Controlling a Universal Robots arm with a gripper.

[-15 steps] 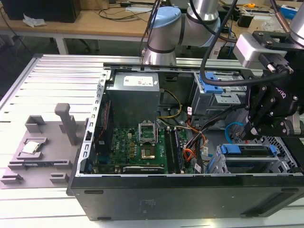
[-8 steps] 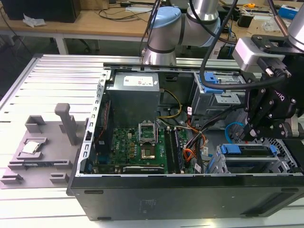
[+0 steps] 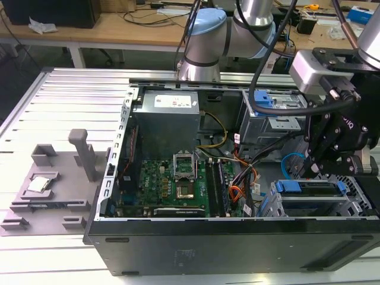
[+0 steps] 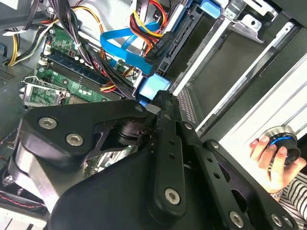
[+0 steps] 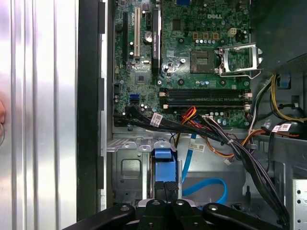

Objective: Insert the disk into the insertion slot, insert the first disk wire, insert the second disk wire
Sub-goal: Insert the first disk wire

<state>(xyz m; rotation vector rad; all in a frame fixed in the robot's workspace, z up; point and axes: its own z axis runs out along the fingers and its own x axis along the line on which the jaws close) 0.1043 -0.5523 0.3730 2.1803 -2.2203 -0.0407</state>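
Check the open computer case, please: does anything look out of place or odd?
The processor socket on the motherboard stands open, its metal retention frame flipped aside, with no cooler over it. A blue cable also lies in a loose curl nearby. Nothing looks damaged.

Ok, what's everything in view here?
table: one, silver, ribbed.
case: one, black, open, on table.
motherboard: one, green, in case.
power supply: one, grey, in case.
slot: one, grey cage, exterior view's right.
disk: one, blue-framed, at the slot.
cable: one, blue, beside disk.
wires: a bundle, black and orange, over motherboard's edge.
fixture: one, grey, exterior view's left.
hand: one, holding a black knob.
arm: one, silver and pale blue, over case.
gripper: one, black, shut, at disk's handle.
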